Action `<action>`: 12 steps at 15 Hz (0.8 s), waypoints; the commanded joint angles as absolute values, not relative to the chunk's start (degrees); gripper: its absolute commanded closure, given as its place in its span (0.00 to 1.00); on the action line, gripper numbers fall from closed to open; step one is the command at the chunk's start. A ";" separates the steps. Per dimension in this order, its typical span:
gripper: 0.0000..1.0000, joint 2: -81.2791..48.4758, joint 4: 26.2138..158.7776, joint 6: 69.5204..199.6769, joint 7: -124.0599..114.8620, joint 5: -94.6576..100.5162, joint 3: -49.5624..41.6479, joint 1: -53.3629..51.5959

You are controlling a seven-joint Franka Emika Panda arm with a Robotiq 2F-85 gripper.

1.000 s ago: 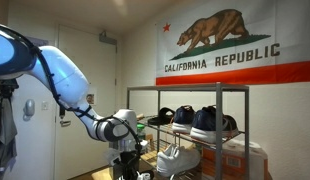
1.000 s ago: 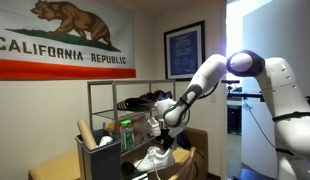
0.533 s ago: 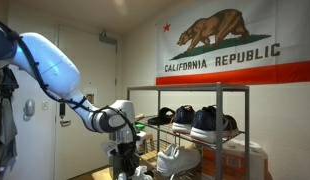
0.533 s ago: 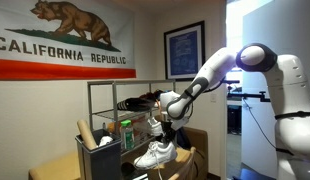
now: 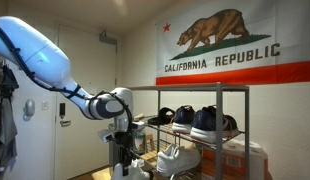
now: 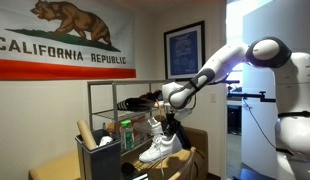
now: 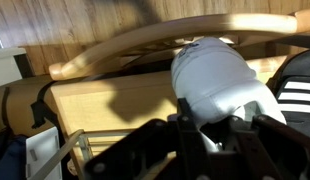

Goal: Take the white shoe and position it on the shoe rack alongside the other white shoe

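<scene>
A: Status of the gripper (image 6: 167, 131)?
B: Clamped on the white shoe (image 6: 159, 149). Grip's at the heel end; shoe hangs under the hand, toe tipped down & away from it
A: Wrist view agree?
B: Yep. Dark fingers (image 7: 190, 140) press vs the shoe's rear on both sides, white upper stretching out ahead of the hand
A: On the shoe rack (image 5: 221, 100) yet?
B: No. Shoe's in the air w/ the hand, just beside the rack frame, not touching a shelf as far as I can tell
A: The other white shoe (image 5: 179, 157)?
B: On the rack's lower shelf, near the hand & approx level w/ it in an exterior view
A: Anything else around?
B: Dark navy sneakers (image 5: 212, 121) on the top shelf, above hand height. In wrist view a curved pale wooden rail (image 7: 145, 45) lies beyond the held shoe, & a black shoe w/ white stripes (image 7: 297, 88) sits just beside its toe. California flag (image 5: 235, 45) on the wall, well above the hand. Can't tell what's directly under the shoe
</scene>
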State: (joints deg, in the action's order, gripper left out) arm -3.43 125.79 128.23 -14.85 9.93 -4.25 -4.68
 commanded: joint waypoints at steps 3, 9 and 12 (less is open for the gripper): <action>0.96 2.10 125.38 119.20 -15.20 10.89 -2.18 -2.98; 0.96 5.12 124.48 115.30 -15.96 11.88 -1.06 -2.85; 0.96 5.92 123.40 114.51 -16.17 12.32 -0.32 -2.75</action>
State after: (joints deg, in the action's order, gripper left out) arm 3.68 125.02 117.27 -14.99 11.08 -2.05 -3.84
